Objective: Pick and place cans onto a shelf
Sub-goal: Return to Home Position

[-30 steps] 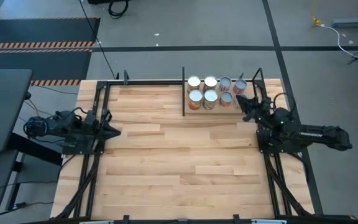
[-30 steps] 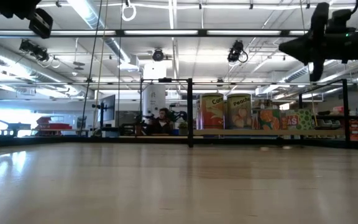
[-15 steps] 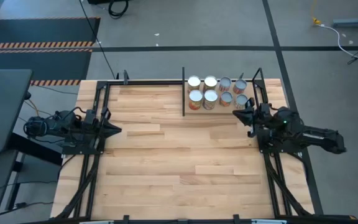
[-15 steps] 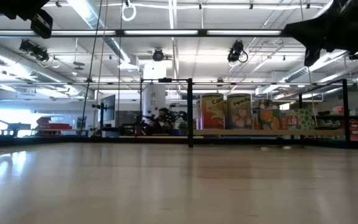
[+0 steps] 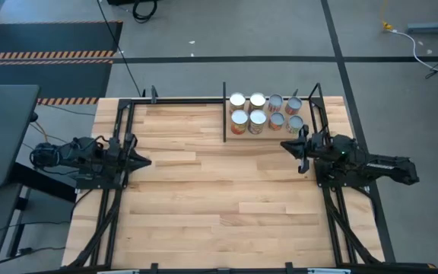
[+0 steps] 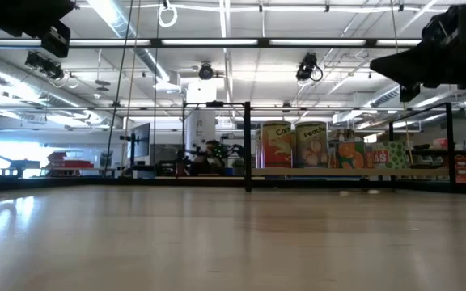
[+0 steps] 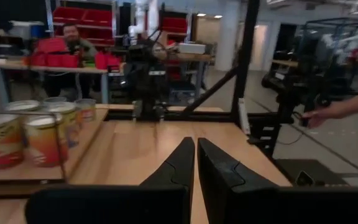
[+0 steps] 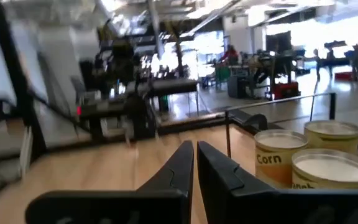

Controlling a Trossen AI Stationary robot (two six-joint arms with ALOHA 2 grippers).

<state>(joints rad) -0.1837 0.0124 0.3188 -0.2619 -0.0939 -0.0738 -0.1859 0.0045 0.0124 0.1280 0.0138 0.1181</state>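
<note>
While both arms are held above the side edges of the table point(image 5: 219, 205), all eight cans point(image 5: 258, 117) are seen standing upright on the shelf point(image 5: 268, 132). The shelf is set at the table's far edge, right of the middle. The cans are arranged in two rows of four, each just beside its neighbours, between the thin black posts point(image 5: 225, 114).

From table height, two taller cans point(image 6: 277, 145) are seen side by side. Shorter ones are lined up next to them. Their labels appear orange, red and green, though the print is too small to be read with confidence. On one can point(image 8: 278, 157) caught by the right wrist camera, the word "Corn" can be read.

The left gripper point(image 5: 144, 160) is held at the table's left side and is pointed toward the middle, well apart from the shelf. Its fingers point(image 7: 178, 163) are pressed together, and nothing is held between them. The right gripper point(image 5: 284, 144) is placed near the shelf's right end, on its near side, and is pointed toward the left arm. Its fingers point(image 8: 174, 167) are likewise pressed together, with nothing pinched.

Beyond the table, a seated person point(image 7: 73, 46) is visible in the left wrist view, and an outstretched hand point(image 7: 319, 116) is seen at the side.
</note>
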